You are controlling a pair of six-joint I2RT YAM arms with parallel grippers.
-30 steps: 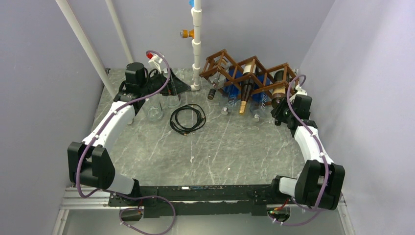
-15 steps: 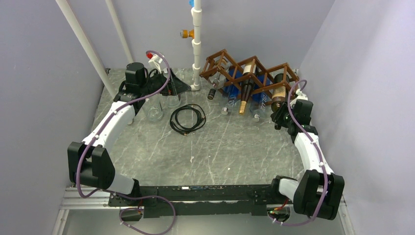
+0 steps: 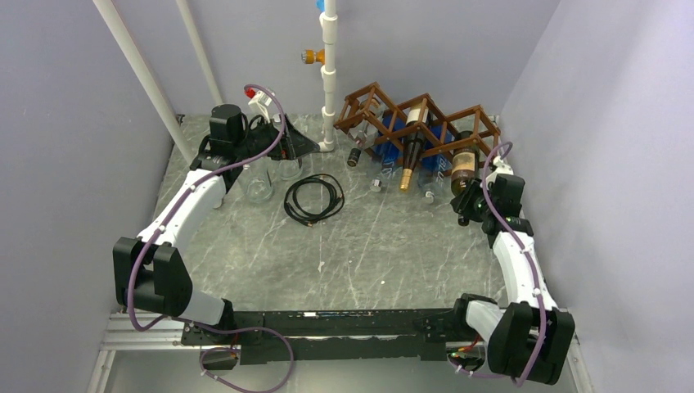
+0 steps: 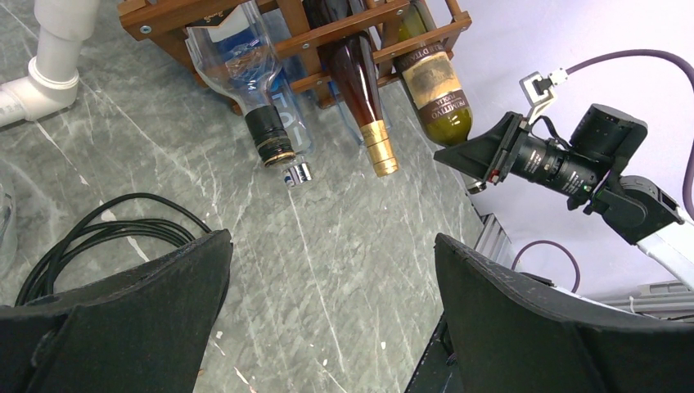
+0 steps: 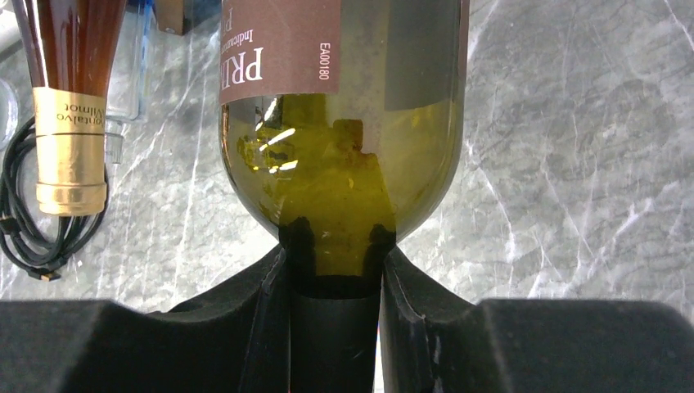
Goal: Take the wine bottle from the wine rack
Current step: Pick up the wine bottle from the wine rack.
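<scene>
1. We see the right hand (image 5: pixel 334 266) clamped on the green bottle's (image 5: pixel 335 155) neck.
2. Bottle's far end sits in the rack's (image 3: pixel 393 110) right-end cell, with its neck pointing toward the arms.
3. Left hand (image 4: pixel 331 241) has fingers apart, holds nothing, and hovers over the table (image 4: pixel 164 155) near a black cable (image 4: pixel 106 221).

Top view looks steeply down from high at 6 o'clock, wine rack (image 3: pixel 398 104) at 1 o'clock; left wrist view faces that rack from mid range; right wrist view sits tight on the wine bottle (image 5: pixel 340 147), shared by all three.
</scene>
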